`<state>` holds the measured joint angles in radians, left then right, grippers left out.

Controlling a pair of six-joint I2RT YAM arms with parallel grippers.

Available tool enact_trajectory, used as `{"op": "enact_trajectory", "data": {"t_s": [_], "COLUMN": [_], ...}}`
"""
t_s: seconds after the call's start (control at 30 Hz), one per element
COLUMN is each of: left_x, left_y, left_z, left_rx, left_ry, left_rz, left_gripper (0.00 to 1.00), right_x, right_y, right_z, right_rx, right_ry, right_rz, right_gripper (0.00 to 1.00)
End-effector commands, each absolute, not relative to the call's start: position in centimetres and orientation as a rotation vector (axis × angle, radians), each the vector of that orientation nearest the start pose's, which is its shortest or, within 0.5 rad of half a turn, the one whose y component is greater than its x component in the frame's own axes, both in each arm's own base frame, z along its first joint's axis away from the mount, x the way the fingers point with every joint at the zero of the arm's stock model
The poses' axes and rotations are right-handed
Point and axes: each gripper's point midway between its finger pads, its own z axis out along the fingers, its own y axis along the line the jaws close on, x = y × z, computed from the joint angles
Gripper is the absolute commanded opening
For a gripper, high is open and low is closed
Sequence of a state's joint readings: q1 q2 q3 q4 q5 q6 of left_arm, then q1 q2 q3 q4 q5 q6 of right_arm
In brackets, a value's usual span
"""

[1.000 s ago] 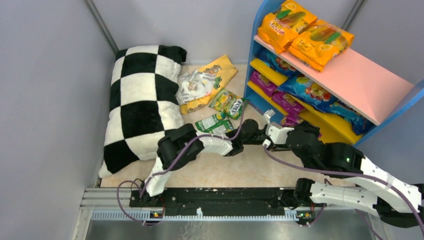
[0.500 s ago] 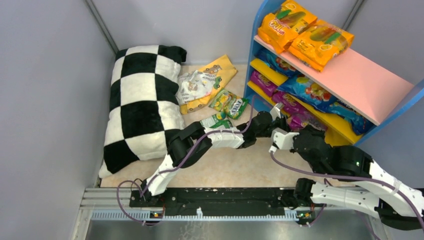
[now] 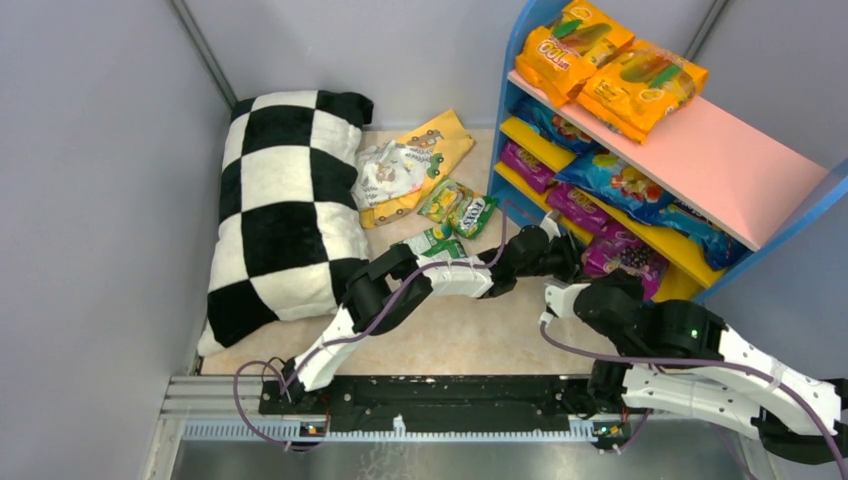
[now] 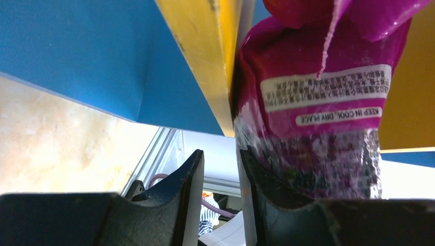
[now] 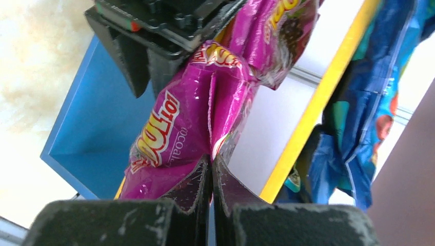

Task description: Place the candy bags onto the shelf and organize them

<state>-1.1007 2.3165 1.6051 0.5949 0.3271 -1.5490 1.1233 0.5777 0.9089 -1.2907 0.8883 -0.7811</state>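
Observation:
The shelf (image 3: 700,150) stands at the right, with orange candy bags (image 3: 610,60) on its pink top, and blue bags (image 3: 615,180) and purple bags (image 3: 575,205) on its yellow boards. My right gripper (image 5: 212,158) is shut on a fold of a purple candy bag (image 5: 174,128), holding it at the lowest board's front edge (image 3: 625,255). My left gripper (image 4: 220,154) is open with a narrow gap and holds nothing. The same purple bag (image 4: 313,92) rests against the outside of its right finger. In the top view the left gripper (image 3: 555,255) is at the shelf's lower front.
A black-and-white checkered pillow (image 3: 285,210) lies at the left. Two green bags (image 3: 458,207) and another (image 3: 428,243) lie on the floor beside a yellow and a white packet (image 3: 405,165). A blue bag (image 5: 374,92) hangs past the yellow board (image 5: 318,102).
The left arm has moved right toward the shelf, the right arm mostly toward the front. The purple bag has shifted at the lowest board's edge, and the left gripper has followed alongside it.

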Motion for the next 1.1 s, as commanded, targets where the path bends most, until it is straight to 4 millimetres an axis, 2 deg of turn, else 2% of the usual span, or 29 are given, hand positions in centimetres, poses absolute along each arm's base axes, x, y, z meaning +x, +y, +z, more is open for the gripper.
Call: {"op": "enact_trajectory", "data": {"t_s": [0.0,0.2,0.27,0.47,0.63,0.73,0.87,0.93,0.97,1.07], "left_x": [21.0,20.8,20.7,20.3,19.5,18.9,18.2,18.4,18.7,21.6], "left_y": [-63.0,-62.8,-62.3,-59.2,-57.3,-55.7,-52.8,-50.6,-49.1,-44.0], "left_z": [19.6,19.0,18.7,17.4,16.6,16.8,17.9,18.7,20.3,22.3], "left_rx": [-0.234,-0.214,-0.2,-0.152,-0.097,-0.019,0.157,0.224,0.25,0.249], "left_ry": [2.175,2.184,2.189,2.217,2.245,2.241,2.219,2.197,2.156,2.109], "left_rz": [-2.152,-2.141,-2.109,-2.011,-2.018,-2.0,-1.859,-1.765,-1.728,-1.573], "left_gripper": [0.38,0.38,0.42,0.55,0.56,0.57,0.62,0.65,0.67,0.73], "right_x": [17.2,17.6,17.8,18.8,20.5,20.7,21.1,21.5,21.6,22.7], "right_y": [0.2,0.4,0.7,1.3,-0.2,-0.5,-0.4,-0.4,-0.5,-0.2], "right_z": [23.2,23.4,23.3,23.1,21.8,22.8,23.4,23.5,23.5,23.0], "right_rx": [-1.607,-1.481,-1.442,-1.344,-1.297,-1.243,-1.254,-1.261,-1.269,-1.321], "right_ry": [1.614,1.66,1.685,1.729,1.839,1.854,1.847,1.851,1.851,1.813], "right_rz": [-0.927,-0.923,-0.923,-0.941,-1.009,-1.02,-1.042,-1.051,-1.055,-1.047], "right_gripper": [0.0,0.0,0.0,0.0,0.0,0.0,0.0,0.0,0.0,0.0]}}
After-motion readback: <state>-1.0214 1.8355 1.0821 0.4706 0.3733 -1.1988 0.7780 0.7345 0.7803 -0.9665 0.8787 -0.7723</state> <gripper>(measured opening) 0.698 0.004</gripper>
